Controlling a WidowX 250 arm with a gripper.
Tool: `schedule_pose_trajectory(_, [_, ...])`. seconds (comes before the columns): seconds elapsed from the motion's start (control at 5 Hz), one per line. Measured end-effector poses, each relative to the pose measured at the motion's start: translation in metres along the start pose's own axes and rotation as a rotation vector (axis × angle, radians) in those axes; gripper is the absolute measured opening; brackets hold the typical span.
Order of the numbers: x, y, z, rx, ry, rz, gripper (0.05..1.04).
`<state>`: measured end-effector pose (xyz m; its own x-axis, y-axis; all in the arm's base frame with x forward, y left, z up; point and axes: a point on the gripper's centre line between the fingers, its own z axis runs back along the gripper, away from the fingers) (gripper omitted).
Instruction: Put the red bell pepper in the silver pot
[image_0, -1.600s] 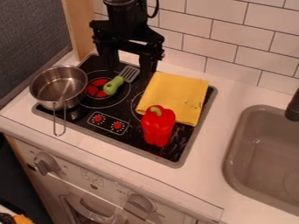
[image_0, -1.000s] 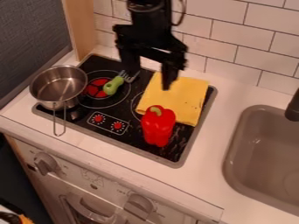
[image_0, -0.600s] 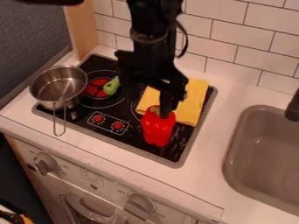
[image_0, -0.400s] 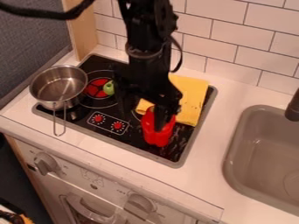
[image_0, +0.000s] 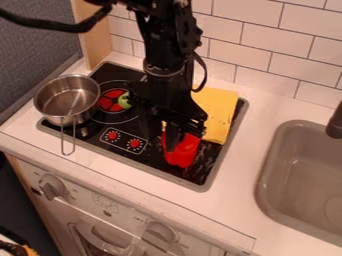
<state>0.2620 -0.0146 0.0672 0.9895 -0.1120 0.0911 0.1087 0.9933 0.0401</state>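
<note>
From here, the black arm (image_0: 165, 65) comes in from the top and blocks a good part of the stove top (image_0: 145, 160). Its pincer (image_0: 162, 144) hangs down right at the red bell pepper (image_0: 180, 154), with its two fingers parted. One finger comes down in front of the pepper and hides part of it, and the other hangs just to the left, dark against the black stove, so it's hard to pick out. I can't tell whether either one touches the pepper.

The pepper sits on the stove top near its front right edge, its stem hidden behind the pincer. The silver pot (image_0: 65, 100) is well apart from it, over the left side of the stove, its wire handle pointing toward the front of the tabletop (image_0: 264, 105).

Behind the pepper lies a yellow cloth (image_0: 219, 112), its left part covered by the arm. Of a green object (image_0: 124, 101) beside the arm, I see only a rounded end on the red burner. The sink (image_0: 270, 165) and the black tap (image_0: 335, 122) are cut off at the right edge.
</note>
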Motion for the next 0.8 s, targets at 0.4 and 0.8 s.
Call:
schedule_pose_trajectory(0.4, [0.024,0.001,0.003,0.003,-0.038,0.027,0.896])
schedule_pose_trajectory(0.8, [0.029,-0.001,-0.004,0.013,-0.010,0.002,0.669])
